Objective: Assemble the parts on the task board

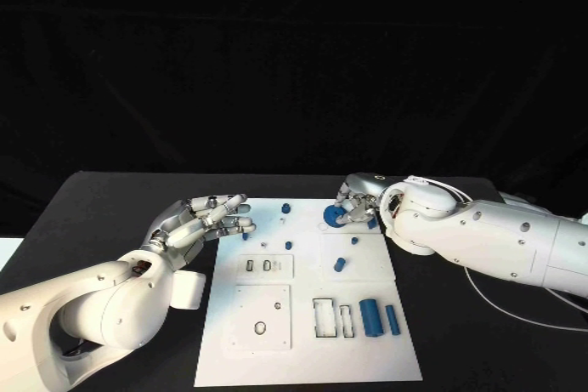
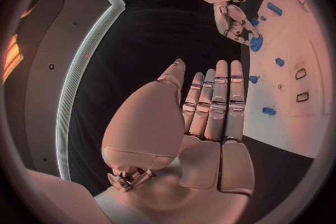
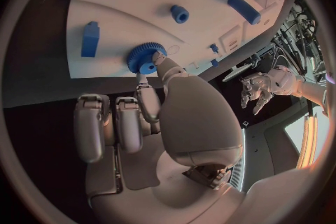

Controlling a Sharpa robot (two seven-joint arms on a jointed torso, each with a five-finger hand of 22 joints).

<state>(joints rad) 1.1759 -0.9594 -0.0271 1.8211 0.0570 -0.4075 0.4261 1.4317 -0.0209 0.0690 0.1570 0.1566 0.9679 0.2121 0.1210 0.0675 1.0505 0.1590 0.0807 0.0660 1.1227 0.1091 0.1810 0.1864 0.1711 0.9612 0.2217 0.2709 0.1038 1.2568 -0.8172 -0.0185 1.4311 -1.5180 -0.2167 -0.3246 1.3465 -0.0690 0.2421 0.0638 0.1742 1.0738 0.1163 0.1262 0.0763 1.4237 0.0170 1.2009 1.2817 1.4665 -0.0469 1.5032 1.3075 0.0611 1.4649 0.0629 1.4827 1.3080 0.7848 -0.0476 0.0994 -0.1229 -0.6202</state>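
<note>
The white task board (image 1: 307, 341) lies in the middle of the table. A blue gear (image 1: 332, 215) sits near the board's far right corner, and my right hand (image 1: 357, 207) pinches it between thumb and fingertip. The right wrist view shows the thumb tip against the gear (image 3: 145, 57), with the other fingers curled back. My left hand (image 1: 202, 223) hovers at the board's left edge, fingers stretched out and holding nothing. The left wrist view shows the left hand (image 2: 210, 109) flat, with the right hand (image 2: 234, 21) on the gear (image 2: 256, 42) beyond it.
Several small blue parts lie on the board: a peg (image 1: 285, 207), a short piece (image 1: 338, 262), and two cylinders (image 1: 369, 316) (image 1: 392, 320) beside rectangular slots (image 1: 324, 317). The right wrist view shows a blue block (image 3: 89, 39) and a blue cylinder (image 3: 243, 9). A white cable (image 1: 515, 311) trails at the right.
</note>
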